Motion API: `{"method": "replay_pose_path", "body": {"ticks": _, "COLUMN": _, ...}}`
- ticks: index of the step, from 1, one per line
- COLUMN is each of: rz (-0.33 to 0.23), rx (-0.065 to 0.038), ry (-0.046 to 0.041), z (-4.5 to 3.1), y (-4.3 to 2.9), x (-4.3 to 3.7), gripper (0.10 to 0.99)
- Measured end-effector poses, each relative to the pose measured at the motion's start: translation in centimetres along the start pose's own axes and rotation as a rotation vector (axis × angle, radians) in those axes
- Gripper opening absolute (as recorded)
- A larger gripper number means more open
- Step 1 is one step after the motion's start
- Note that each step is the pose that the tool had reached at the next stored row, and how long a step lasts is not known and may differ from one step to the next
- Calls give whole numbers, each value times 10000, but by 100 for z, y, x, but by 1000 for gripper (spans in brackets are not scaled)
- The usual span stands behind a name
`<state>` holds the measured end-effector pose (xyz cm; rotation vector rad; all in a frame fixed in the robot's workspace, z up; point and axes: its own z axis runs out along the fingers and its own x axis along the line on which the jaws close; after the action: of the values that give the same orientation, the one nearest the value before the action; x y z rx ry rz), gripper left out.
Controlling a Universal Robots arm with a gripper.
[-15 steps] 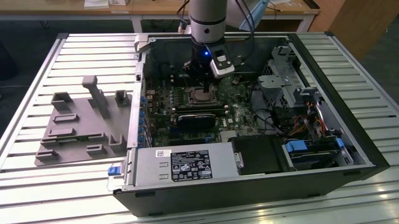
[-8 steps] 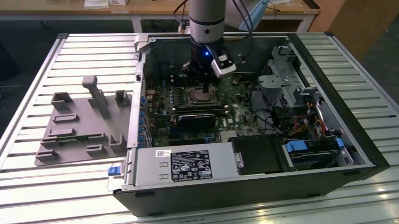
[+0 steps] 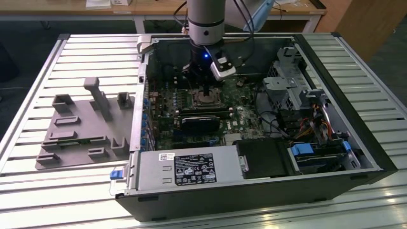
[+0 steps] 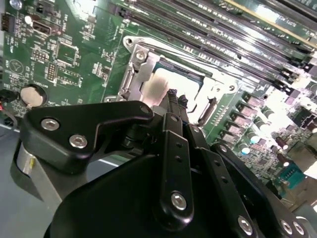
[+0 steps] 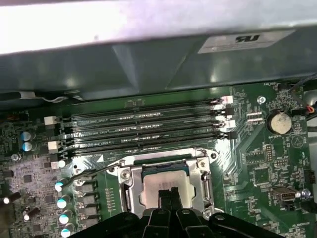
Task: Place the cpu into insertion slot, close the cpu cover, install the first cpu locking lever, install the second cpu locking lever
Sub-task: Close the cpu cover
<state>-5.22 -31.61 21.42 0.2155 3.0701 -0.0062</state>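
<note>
The arm (image 3: 205, 19) hangs straight down, its grey wrist vertical, with a small blue light (image 3: 205, 56) glowing on it. The black gripper (image 3: 205, 88) points downward, its two slim fingertips (image 5: 165, 194) drawn close together.

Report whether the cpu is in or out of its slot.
In: the cpu lies flat in the insertion slot, framed by the cpu cover.

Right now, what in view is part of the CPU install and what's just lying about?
Job:
cpu, in the insertion slot
cpu cover, lying over it
locking lever
end effector, over the cpu

Lying about:
memory slots
coin battery
power supply
grey fixture plate
</note>
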Motion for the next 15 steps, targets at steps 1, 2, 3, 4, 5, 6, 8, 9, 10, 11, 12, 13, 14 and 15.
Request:
{"method": "replay_pose_path", "body": {"ticks": 1, "rz": 15, "rx": 2, "ry": 0, "z": 0, "y": -3, "x": 1, "gripper": 102}}
{"method": "replay_pose_path", "body": {"ticks": 2, "rz": 19, "rx": 2, "ry": 0, "z": 0, "y": -3, "x": 1, "gripper": 102}}
{"method": "replay_pose_path", "body": {"ticks": 3, "rz": 23, "rx": 3, "ry": 0, "z": 0, "y": -3, "x": 1, "gripper": 102}}
{"method": "replay_pose_path", "body": {"ticks": 4, "rz": 29, "rx": 3, "ry": 0, "z": 0, "y": -3, "x": 1, "gripper": 102}}
{"method": "replay_pose_path", "body": {"ticks": 5, "rz": 36, "rx": 4, "ry": 0, "z": -3, "y": -3, "x": 1, "gripper": 102}}
{"method": "replay_pose_path", "body": {"ticks": 6, "rz": 40, "rx": 4, "ry": 0, "z": -9, "y": -3, "x": 1, "gripper": 102}}
{"method": "replay_pose_path", "body": {"ticks": 8, "rz": 46, "rx": 3, "ry": -1, "z": -30, "y": -3, "x": -1, "gripper": 102}}
{"method": "replay_pose_path", "body": {"ticks": 9, "rz": 47, "rx": 4, "ry": -1, "z": -44, "y": -3, "x": -2, "gripper": 102}}
{"method": "replay_pose_path", "body": {"ticks": 10, "rz": 48, "rx": 3, "ry": -1, "z": -57, "y": -3, "x": -3, "gripper": 102}}
{"method": "replay_pose_path", "body": {"ticks": 11, "rz": 50, "rx": 3, "ry": -1, "z": -72, "y": -3, "x": -3, "gripper": 102}}
{"method": "replay_pose_path", "body": {"ticks": 12, "rz": 53, "rx": 4, "ry": -1, "z": -87, "y": -3, "x": -4, "gripper": 102}}
{"method": "replay_pose_path", "body": {"ticks": 13, "rz": 55, "rx": 3, "ry": -2, "z": -105, "y": -3, "x": -6, "gripper": 102}}
{"method": "replay_pose_path", "body": {"ticks": 14, "rz": 58, "rx": 4, "ry": -1, "z": -124, "y": -3, "x": -7, "gripper": 102}}
{"method": "replay_pose_path", "body": {"ticks": 15, "rz": 62, "rx": 4, "ry": -1, "z": -142, "y": -3, "x": -8, "gripper": 102}}
